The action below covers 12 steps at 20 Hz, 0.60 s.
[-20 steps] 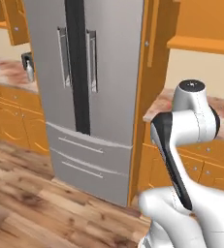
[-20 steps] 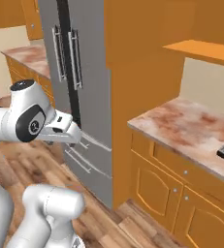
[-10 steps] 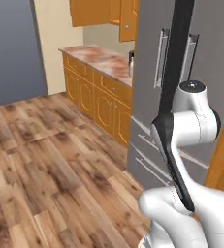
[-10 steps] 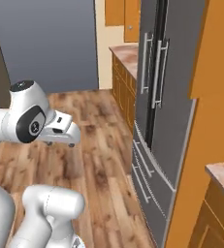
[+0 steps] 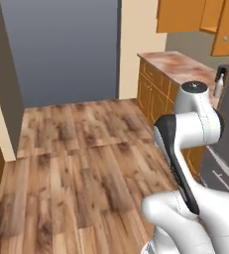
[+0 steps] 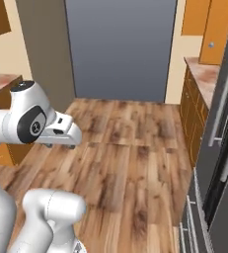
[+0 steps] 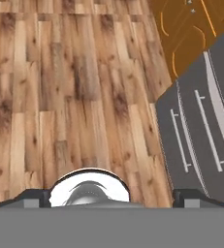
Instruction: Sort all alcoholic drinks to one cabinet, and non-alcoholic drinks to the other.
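I see wood floor [image 5: 76, 158], grey fridge [image 6: 219, 163]; base has swung left since before. Arm folded, hand aimed down. Gripper [image 7: 108, 196] jaws wide, empty. Small pale bottle [image 5: 218, 85] on far counter [image 5: 180, 62].

The tool [image 7: 111, 193] hangs over the floor [image 7: 70, 92], pointing down at it. To its right stands the fridge [image 7: 200, 140], drawers facing the floor. Beyond the fridge runs a counter [image 5: 178, 62] over base cabinets [image 5: 153, 89], a bottle [image 5: 218, 85] on it beside the fridge. Ahead, well apart, a doorway [image 6: 120, 49].
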Tool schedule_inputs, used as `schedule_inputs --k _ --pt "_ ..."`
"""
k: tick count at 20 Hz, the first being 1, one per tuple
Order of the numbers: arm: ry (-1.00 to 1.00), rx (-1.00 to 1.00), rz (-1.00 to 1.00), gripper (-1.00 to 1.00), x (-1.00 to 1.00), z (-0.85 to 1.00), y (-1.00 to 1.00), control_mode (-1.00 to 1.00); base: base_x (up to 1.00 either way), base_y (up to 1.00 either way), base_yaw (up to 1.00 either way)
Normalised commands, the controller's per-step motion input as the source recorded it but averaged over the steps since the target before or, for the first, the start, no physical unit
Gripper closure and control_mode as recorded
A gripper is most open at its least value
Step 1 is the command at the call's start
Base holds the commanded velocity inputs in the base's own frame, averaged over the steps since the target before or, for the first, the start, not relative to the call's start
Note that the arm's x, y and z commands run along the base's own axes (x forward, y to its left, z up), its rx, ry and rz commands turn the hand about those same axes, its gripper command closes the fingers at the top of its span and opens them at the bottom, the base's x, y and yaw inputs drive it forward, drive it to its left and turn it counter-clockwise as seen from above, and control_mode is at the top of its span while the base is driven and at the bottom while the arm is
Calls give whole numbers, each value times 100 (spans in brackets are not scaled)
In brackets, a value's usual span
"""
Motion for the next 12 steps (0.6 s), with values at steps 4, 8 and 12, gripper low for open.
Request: schedule_inputs --k 4,8,12 --pt "0 0 0 -100 0 0 0 100 100 -28 39" --pt "0 0 0 -100 0 0 0 100 100 -34 2" --pt "0 0 0 -100 0 0 0 100 100 -24 -41"
